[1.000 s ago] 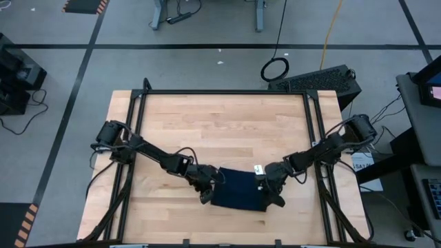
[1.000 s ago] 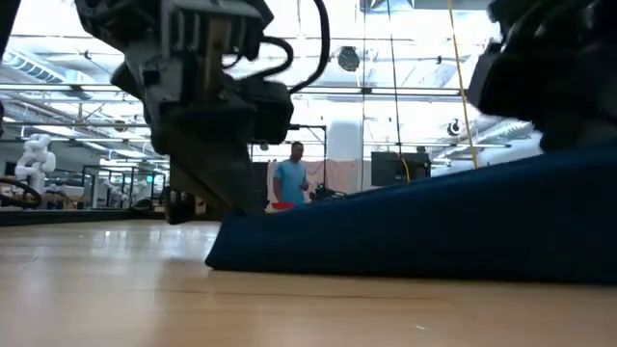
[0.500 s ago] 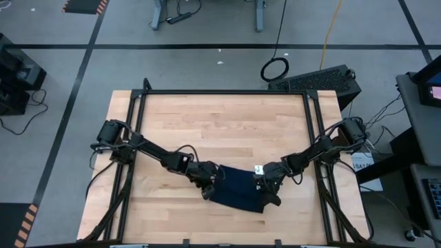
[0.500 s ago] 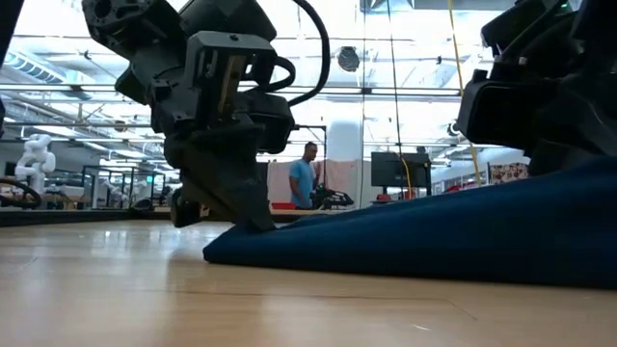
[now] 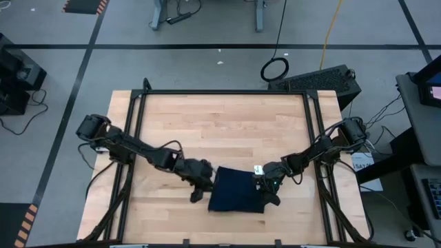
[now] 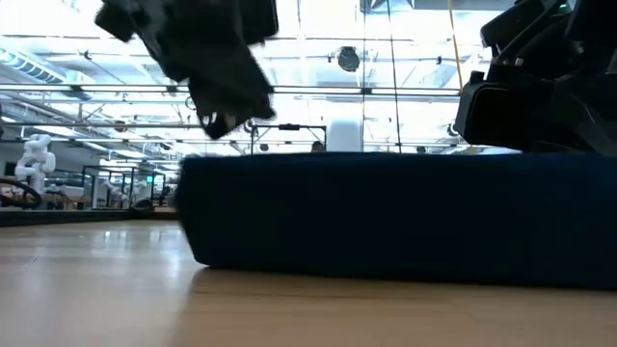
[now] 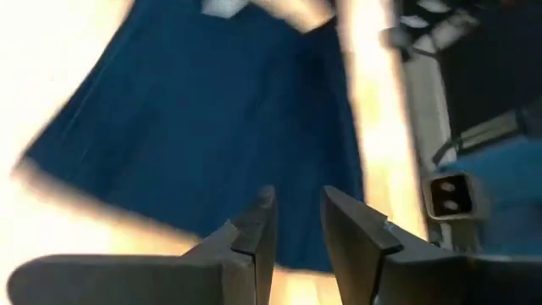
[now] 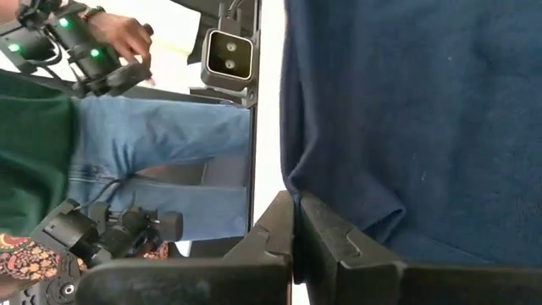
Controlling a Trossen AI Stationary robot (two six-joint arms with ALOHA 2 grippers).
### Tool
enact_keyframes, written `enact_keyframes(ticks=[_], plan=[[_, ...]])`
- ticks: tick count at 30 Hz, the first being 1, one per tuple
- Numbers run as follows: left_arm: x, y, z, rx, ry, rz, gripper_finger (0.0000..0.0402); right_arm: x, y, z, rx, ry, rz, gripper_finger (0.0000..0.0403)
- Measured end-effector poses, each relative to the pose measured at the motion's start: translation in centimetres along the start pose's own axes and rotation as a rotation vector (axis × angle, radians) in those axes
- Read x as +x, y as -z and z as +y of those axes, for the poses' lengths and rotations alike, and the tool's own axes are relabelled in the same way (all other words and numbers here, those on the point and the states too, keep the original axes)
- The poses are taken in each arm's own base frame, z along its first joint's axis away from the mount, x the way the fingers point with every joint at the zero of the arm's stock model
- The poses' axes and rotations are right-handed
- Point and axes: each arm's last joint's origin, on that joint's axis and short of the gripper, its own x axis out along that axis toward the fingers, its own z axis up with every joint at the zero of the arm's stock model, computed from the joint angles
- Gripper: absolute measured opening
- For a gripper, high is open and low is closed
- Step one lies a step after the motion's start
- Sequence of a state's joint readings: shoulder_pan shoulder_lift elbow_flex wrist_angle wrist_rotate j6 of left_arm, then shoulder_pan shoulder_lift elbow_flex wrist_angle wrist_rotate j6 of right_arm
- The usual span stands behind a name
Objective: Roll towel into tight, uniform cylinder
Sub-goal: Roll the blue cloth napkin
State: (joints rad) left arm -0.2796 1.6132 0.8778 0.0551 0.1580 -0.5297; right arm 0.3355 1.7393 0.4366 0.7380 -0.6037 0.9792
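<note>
The dark navy towel (image 5: 236, 191) lies folded on the wooden table, near the front middle. My left gripper (image 5: 196, 193) hangs just left of the towel, raised above it in the low view (image 6: 224, 96). Its fingers (image 7: 296, 212) stand a little apart and hold nothing. My right gripper (image 5: 269, 193) is at the towel's right edge, shut on the cloth (image 8: 295, 203). My right gripper pinches the towel's right edge (image 8: 292, 182) between its two fingers, toward the near right corner. The fingers come from the table's right side, slanting down. The cloth puckers beside the fingers. The rest of the towel spreads away from them on the table.
Black frame rails (image 5: 134, 117) run along the table's left, far and right edges. A person in blue jeans (image 8: 144, 144), a hand on control handles (image 8: 110, 42), stands past the near edge by the low camera (image 8: 229, 55). Bare wood (image 5: 220, 124) lies beyond the towel.
My left gripper has come up off the towel's left end. The towel, which sloped down to its left end in the low view, now shows a level top line and lies squarer on the table. My right gripper has kept hold.
</note>
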Motion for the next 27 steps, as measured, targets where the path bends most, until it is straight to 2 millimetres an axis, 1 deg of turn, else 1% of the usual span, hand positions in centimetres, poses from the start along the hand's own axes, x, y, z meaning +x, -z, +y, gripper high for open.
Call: enact_keyframes(ticks=[3,6,8,10,14,17,20,22,25,27], plan=[[-0.1,0.3,-1.9,0.190,0.032,-0.048,0.0100,0.0,0.0,0.0,0.010,0.000,-0.002,0.0000],[0.5,1.6,-3.3,0.329,0.040,-0.028,0.0100,0.0,0.0,0.0,0.030,-0.002,-0.003,0.0000],[1.1,2.7,-3.6,0.374,0.031,0.032,0.0100,0.0,-0.1,0.1,0.044,-0.009,-0.010,0.0000],[1.4,3.4,-3.7,0.394,0.029,0.067,0.0100,0.0,-0.2,0.2,0.057,-0.023,-0.017,0.0000],[1.9,3.7,-3.8,0.426,0.021,0.065,0.0107,0.0,-0.3,0.4,0.052,-0.046,-0.026,0.0000],[2.5,4.0,-3.3,0.436,-0.026,0.067,0.0136,0.0,-0.3,0.4,0.055,-0.048,-0.027,0.0000],[3.6,4.3,-2.9,0.424,-0.074,0.044,0.0182,0.0,-0.3,0.4,0.066,-0.044,-0.034,0.0000],[4.2,4.8,-3.0,0.423,-0.121,0.026,0.0216,0.0,-0.3,0.4,0.069,-0.035,-0.049,0.0000],[4.6,5.7,-3.9,0.453,-0.205,-0.027,0.0258,0.0,-0.4,0.3,0.037,-0.013,-0.071,0.0000],[4.6,6.6,-4.9,0.464,-0.252,-0.060,0.0273,0.0,-0.2,0.1,0.042,0.016,-0.069,0.0000]])
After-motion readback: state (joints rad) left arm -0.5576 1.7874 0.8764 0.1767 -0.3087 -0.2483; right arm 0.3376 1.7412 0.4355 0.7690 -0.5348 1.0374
